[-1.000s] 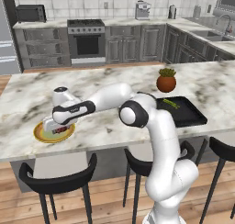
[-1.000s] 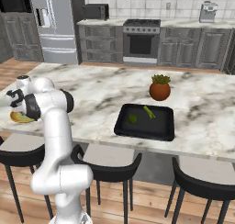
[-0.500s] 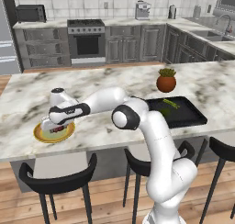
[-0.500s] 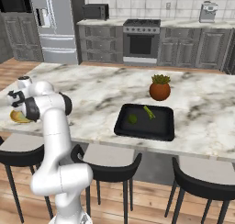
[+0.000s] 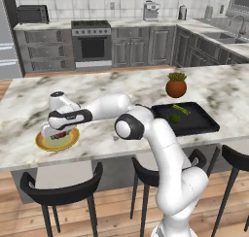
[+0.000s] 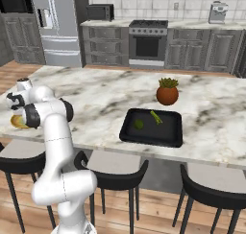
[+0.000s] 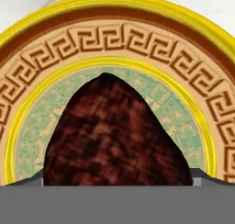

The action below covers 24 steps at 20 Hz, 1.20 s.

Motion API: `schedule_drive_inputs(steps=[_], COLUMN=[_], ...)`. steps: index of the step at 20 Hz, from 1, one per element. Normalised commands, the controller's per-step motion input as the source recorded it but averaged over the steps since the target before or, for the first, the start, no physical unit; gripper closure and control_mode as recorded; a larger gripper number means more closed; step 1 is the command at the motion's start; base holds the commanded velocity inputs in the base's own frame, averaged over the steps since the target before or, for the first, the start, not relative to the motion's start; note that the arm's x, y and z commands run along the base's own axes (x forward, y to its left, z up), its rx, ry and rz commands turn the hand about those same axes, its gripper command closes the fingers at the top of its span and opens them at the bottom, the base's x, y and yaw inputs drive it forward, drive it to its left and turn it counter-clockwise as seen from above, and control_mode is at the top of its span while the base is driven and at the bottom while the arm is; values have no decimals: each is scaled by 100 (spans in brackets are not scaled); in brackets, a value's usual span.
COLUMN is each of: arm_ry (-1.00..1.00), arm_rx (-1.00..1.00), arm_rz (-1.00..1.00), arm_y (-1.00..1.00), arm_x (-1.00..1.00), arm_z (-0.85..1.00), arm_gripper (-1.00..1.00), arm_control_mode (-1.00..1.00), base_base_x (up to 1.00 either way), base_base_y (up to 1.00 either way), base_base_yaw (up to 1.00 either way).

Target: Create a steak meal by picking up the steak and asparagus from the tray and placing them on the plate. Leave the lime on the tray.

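From the left base view the gripper (image 5: 54,132) hangs low over the plate (image 5: 44,143) at the counter's left end, with the steak (image 5: 61,134) held in its fingers. From the right base view the asparagus (image 6: 155,117) and lime (image 6: 138,124) lie on the tray (image 6: 166,135), well apart from the arm. In the hand view the steak (image 7: 114,136) is over the plate's (image 7: 114,37) pale green centre, held between the widely spread fingers.

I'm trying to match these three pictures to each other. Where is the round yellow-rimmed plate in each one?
Left base view: the plate lies at the left on the marble counter, under the gripper.
Right base view: a yellow sliver of its rim at the far left edge, mostly behind the arm.
Hand view: seen close from above, with the steak held over its pale green centre.
Shared landmark: the black tray, on the same counter in both base views.
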Motion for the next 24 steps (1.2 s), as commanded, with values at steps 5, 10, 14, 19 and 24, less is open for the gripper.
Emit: schedule_drive_inputs(steps=[5,10,14,19,24], arm_ry=[-7,-15,-25,-30,-20], arm_rx=[0,0,0,3,7], arm_rz=[-1,-1,-2,-4,-8], arm_y=[-25,-29,-59,-78,-99], arm_x=[-37,-56,-74,-69,-42], arm_z=[0,4,38,66,92], arm_gripper=[-100,-100,-100,-100,-100], arm_control_mode=[-100,-100,-100,-100,-100], base_base_x=[0,0,0,0,0], base_base_y=[0,0,0,0,0], base_base_yaw=[0,0,0,0,0])
